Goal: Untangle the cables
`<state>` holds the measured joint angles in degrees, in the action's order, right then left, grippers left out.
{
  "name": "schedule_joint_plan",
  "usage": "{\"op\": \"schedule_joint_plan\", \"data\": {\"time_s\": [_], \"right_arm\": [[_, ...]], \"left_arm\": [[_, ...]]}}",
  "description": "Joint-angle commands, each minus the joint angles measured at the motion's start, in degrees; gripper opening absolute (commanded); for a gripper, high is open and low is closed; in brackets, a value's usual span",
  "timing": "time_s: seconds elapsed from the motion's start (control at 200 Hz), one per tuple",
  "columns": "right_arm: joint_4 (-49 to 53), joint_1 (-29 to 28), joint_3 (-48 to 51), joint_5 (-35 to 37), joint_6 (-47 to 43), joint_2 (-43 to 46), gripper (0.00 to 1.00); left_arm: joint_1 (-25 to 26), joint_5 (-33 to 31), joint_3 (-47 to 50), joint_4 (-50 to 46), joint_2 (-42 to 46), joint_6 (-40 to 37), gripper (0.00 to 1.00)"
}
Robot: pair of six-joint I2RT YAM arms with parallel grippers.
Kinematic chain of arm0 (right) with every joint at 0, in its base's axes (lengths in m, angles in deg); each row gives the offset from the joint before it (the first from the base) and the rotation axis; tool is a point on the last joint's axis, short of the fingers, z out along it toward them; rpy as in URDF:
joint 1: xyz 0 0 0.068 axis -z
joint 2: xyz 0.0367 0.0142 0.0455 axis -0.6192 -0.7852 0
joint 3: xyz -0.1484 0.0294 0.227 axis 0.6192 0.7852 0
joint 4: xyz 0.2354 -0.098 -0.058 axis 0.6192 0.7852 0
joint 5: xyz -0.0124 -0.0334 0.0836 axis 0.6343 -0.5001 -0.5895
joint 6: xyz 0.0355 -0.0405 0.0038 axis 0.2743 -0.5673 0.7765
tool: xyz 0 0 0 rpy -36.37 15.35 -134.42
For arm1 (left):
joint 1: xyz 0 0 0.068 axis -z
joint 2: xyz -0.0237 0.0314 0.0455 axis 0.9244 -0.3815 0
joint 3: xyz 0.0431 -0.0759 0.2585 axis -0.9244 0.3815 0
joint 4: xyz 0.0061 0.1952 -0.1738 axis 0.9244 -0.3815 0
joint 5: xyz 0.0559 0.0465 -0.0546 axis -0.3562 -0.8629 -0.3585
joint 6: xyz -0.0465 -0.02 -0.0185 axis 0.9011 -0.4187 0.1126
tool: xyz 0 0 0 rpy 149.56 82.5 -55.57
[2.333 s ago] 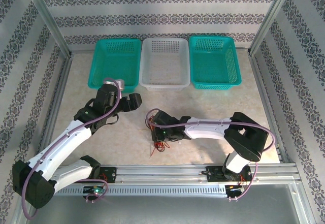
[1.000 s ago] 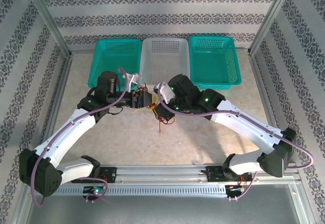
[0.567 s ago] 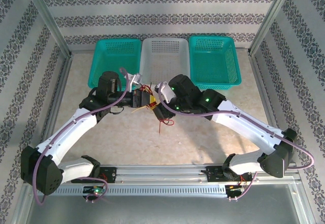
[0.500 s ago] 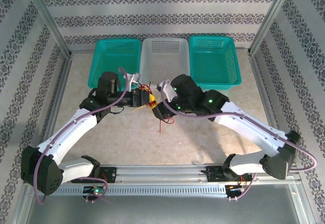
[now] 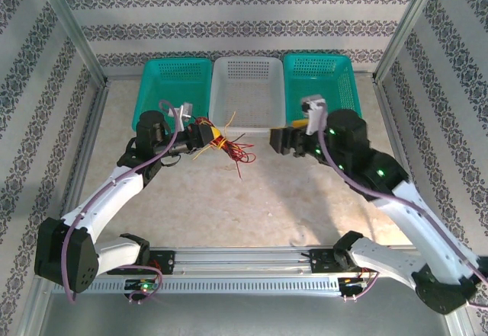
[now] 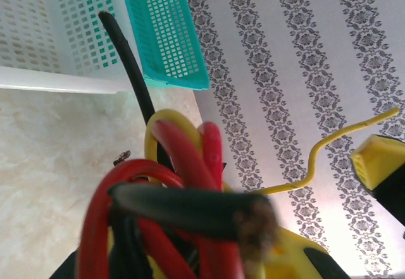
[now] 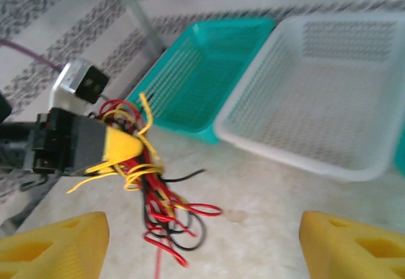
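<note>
While left gripper pinches cables beside white basket, right gripper gapes.

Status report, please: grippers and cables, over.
Left gripper shut on cables, tangled bundle hanging from it. Right gripper open, apart from bundle. White basket close behind, not blocking.

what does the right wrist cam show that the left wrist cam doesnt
Right wrist view: the left gripper seen from outside, shut on the cables, whose loose ends hang toward the table; the right gripper, fingers wide apart.
Left wrist view: a close-up of red, black and yellow strands, a black cable end frayed to bare copper, the patterned wall behind.
Both: the cables, the white basket and a teal basket beside it.
</note>
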<state>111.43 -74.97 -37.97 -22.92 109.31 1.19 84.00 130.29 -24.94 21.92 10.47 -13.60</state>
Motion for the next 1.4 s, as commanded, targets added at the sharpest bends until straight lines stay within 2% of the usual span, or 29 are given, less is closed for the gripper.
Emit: {"op": "schedule_joint_plan", "data": {"time_s": [0.0,0.185,0.365,0.45,0.615,0.73,1.059,1.169,1.279,1.394], "right_arm": [[-1.89,-1.02,-4.57,-8.30,4.98,-5.85,0.75],[1.75,-2.32,-14.85,-10.82,6.57,-16.46,0.66],[3.63,-4.74,-20.26,-10.63,4.67,-21.25,0.62],[4.79,-5.19,-22.24,-9.96,4.86,-23.44,0.54],[7.00,-5.47,-22.64,-7.08,4.83,-25.54,0.48],[7.29,-5.52,-22.07,-7.54,5.27,-25.99,0.47],[6.42,-5.85,-21.02,-7.56,5.72,-26.23,0.32],[6.11,-5.83,-21.02,-8.69,6.11,-26.37,0.22],[5.71,-5.85,-20.88,-9.34,6.14,-26.27,0.00],[6.93,-5.69,-22.42,-7.00,6.58,-25.75,0.00]], "left_arm": [[-0.09,3.28,-2.56,5.87,0.59,1.33,0.00],[-0.04,6.79,-3.43,6.13,0.87,-1.31,0.00],[0.08,7.96,-3.00,5.20,1.60,-3.10,0.00],[0.09,8.48,-2.47,6.40,1.62,-2.63,0.00],[0.02,10.28,-2.50,8.02,1.76,-2.22,0.00],[0.07,10.77,-2.37,7.64,2.16,-2.95,0.00],[0.07,11.75,-2.25,7.56,2.01,-3.55,0.00],[0.14,11.64,-2.28,6.54,2.40,-4.53,0.00],[0.16,11.57,-2.69,5.50,2.59,-5.55,0.00],[0.10,12.21,-2.56,5.76,2.51,-5.60,0.00]]}}
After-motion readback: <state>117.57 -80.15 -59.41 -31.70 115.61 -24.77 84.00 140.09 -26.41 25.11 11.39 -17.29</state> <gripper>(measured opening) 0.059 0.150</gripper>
